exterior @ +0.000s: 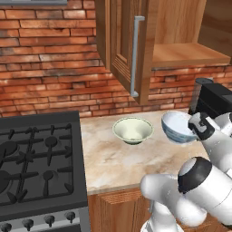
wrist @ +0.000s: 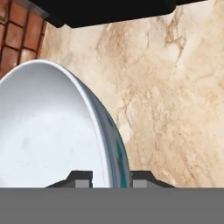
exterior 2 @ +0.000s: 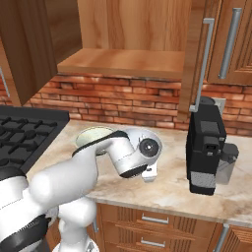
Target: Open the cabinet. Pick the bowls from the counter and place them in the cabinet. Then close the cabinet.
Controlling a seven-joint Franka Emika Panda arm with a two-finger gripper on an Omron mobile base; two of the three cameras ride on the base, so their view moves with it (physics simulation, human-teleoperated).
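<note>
The cabinet (exterior: 131,50) stands open, its left door swung out with the grey bar handle toward me and a bare wooden shelf (exterior: 186,54) inside. The pale green-cream bowl (exterior: 132,130) rests upright on the beige counter (exterior: 118,158), and part of that green-cream bowl (exterior 2: 93,135) shows behind my arm. My gripper (exterior: 192,130) is shut on the rim of the light blue bowl (exterior: 176,127), which hangs tilted above the counter to the right of the green one. In the hand view the blue bowl (wrist: 52,131) shows its white inside, its rim clamped between the fingertips of my gripper (wrist: 111,181).
A black gas stove (exterior: 36,158) borders the counter on the left. A black coffee machine (exterior 2: 206,147) stands on the counter at the right, close to my hand. The brick wall runs behind, and the open cabinet door hangs over the counter's back.
</note>
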